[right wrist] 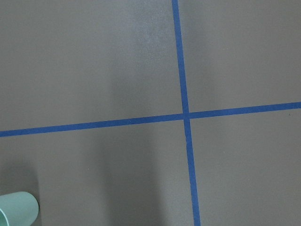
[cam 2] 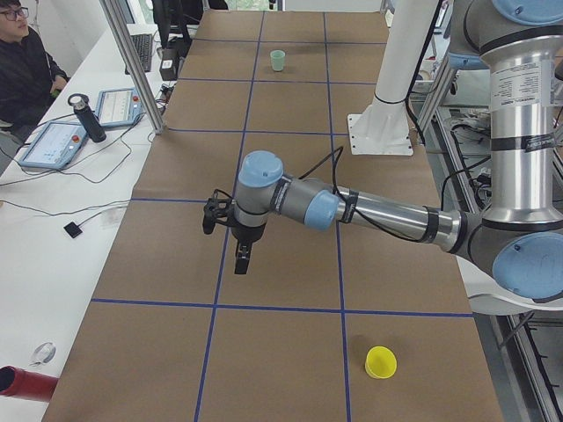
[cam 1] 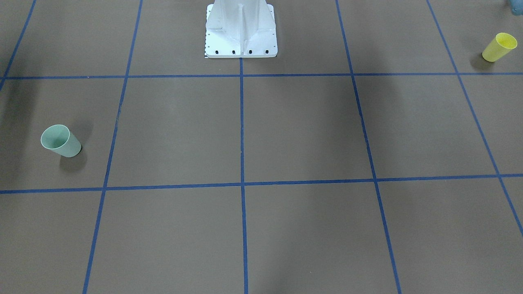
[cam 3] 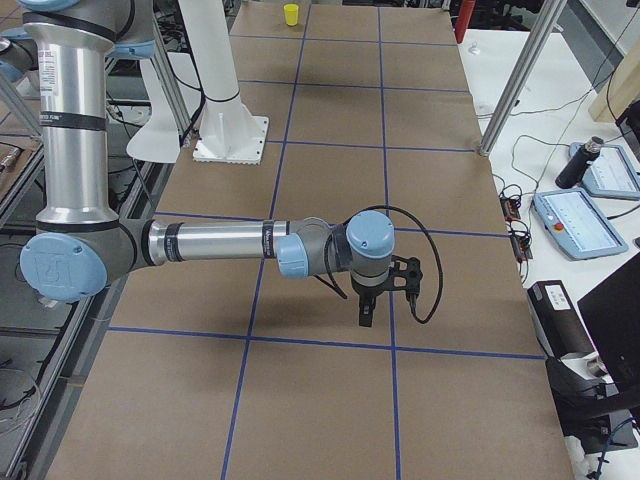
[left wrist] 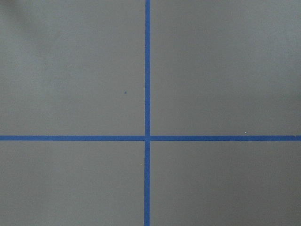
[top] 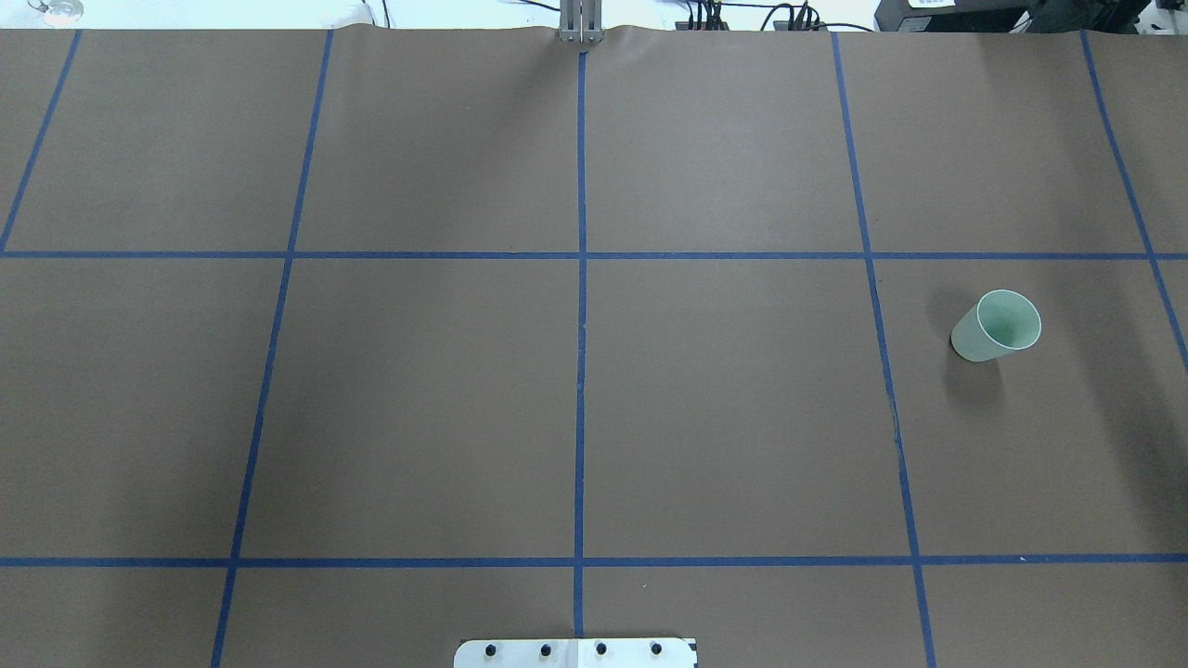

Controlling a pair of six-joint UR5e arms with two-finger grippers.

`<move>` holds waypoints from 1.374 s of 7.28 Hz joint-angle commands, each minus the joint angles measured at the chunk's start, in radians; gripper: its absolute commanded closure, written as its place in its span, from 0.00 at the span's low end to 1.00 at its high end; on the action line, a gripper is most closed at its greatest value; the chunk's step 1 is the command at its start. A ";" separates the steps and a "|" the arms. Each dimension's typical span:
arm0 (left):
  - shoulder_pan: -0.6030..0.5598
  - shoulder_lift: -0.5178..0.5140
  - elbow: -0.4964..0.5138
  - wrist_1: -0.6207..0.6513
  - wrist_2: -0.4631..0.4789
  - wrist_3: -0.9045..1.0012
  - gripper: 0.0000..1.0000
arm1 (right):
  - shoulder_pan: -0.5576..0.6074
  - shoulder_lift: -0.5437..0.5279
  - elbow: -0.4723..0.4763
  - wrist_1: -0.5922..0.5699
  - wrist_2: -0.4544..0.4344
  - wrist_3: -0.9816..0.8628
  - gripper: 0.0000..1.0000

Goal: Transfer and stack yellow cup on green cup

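The yellow cup [cam 1: 499,47] stands upright, mouth up, near the table's end on my left side; it also shows in the exterior left view [cam 2: 381,361] and, far off, in the exterior right view [cam 3: 291,14]. The green cup [cam 1: 61,141] stands upright on my right side [top: 996,326] and shows at the bottom left corner of the right wrist view [right wrist: 16,209]. My left gripper [cam 2: 242,259] hangs above the table, well away from the yellow cup. My right gripper [cam 3: 365,315] hangs above the table. Both grippers are open.
The white robot pedestal [cam 1: 241,32] stands at the table's robot-side edge. Blue tape lines grid the brown table [top: 418,408]. A side bench holds tablets [cam 2: 53,145] and a bottle [cam 2: 86,117], with an operator [cam 2: 22,70] seated there.
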 commanded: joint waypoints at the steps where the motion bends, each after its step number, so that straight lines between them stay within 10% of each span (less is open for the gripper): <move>1: 0.226 0.009 -0.209 0.216 0.195 -0.406 0.00 | -0.001 -0.010 0.003 -0.005 0.002 0.000 0.01; 5: 0.508 0.220 -0.214 0.225 0.538 -0.888 0.00 | -0.001 -0.010 0.012 -0.005 0.002 0.000 0.01; 10: 0.872 0.304 -0.164 0.501 0.563 -1.702 0.00 | -0.001 -0.040 0.017 -0.005 0.074 0.000 0.01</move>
